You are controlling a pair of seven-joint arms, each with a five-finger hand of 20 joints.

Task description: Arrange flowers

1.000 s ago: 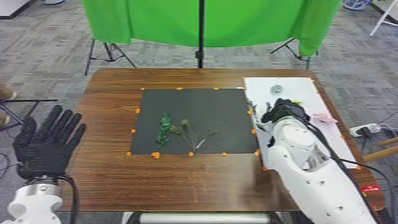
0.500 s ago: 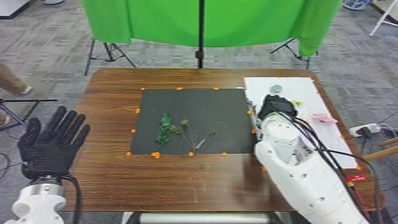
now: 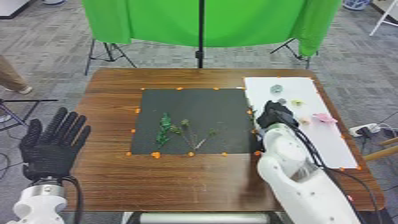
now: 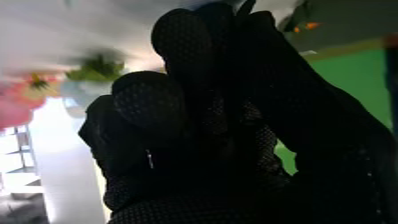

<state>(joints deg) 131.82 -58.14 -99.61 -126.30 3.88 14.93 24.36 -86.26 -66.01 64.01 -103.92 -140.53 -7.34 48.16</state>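
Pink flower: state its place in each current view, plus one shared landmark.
Head view: pink flower on the white sheet, right of the right hand.
Right wrist view: pink flower beyond the right hand, beside a yellow flower.
Shared landmark: green cloth.

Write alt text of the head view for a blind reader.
The robot's black-gloved right hand is over the left edge of a white rectangular sheet bearing a pink flower. To its left, green leafy sprigs lie on a dark square sheet on the brown wooden table. The open left hand is beside the table's left edge.
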